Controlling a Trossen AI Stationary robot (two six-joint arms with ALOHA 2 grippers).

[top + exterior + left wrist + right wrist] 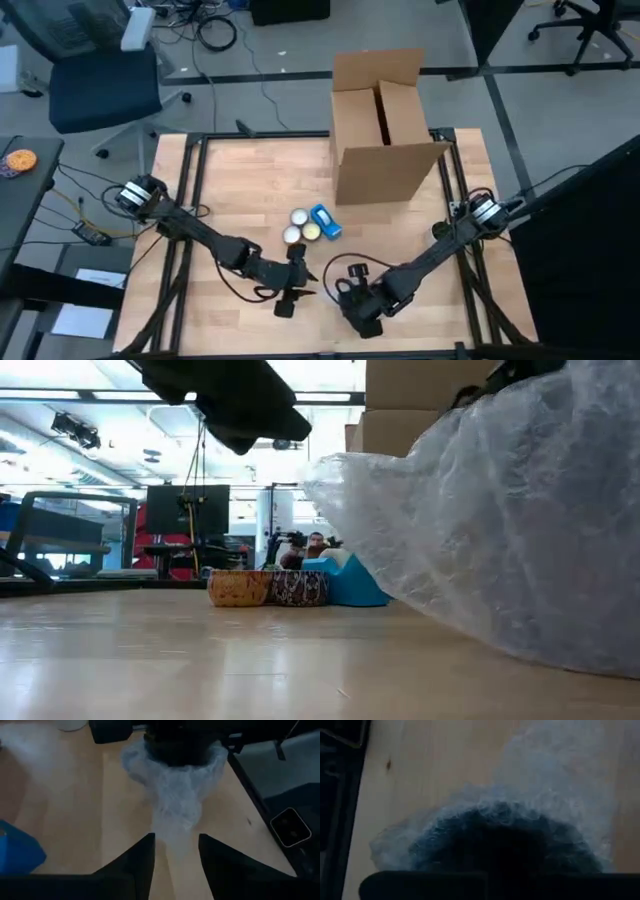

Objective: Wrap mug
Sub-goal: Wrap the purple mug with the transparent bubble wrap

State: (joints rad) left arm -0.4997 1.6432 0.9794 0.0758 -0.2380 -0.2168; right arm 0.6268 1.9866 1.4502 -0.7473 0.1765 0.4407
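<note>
The left gripper holds its fingers open around a twisted tail of bubble wrap; the right gripper presses into the wrap, its fingers' state hidden.

No readable text, labels, brands or numbers in any view. Cardboard box faces are plain. Blue item and the patterned cups show only patterns, no lettering. Papers on the floor beside the desk are too small to read.
</note>
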